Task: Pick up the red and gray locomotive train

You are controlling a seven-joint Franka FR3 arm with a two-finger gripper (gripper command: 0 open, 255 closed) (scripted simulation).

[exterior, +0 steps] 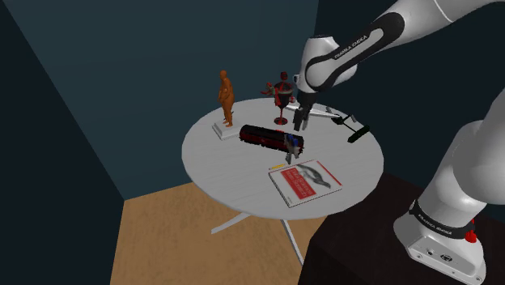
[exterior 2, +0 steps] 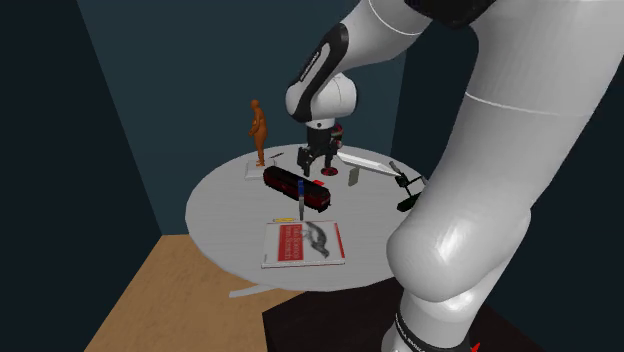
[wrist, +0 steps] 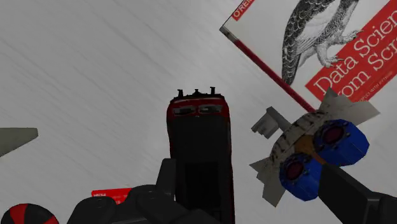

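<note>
- Shoulder view: the locomotive [exterior: 269, 138], dark red and black, lies on the round white surface [exterior: 210, 162]. It is at 8 o'clock from the pincer [exterior: 301, 124], which hangs just over its 3 o'clock end.
- Long axis: roughly 10-to-4 in that view. In the wrist view it points straight away from the pincer, square to the closing line. Judgement: a grip across the narrow width suits.
- Pincer: jaws wide apart, holding nothing.
- Wrist view: the train sits close to 1 finger, off the middle. A toy rocket [wrist: 312, 153] with 2 blue nozzles and grey fins lies just beside it, towards the other finger. Risk: it gets caught too.
- Train body: long, boxy, dark flat roof, red trim, hard-looking.
- Book [exterior: 305, 182]: flat, red-and-white cover, at 5 o'clock from the train.
</note>
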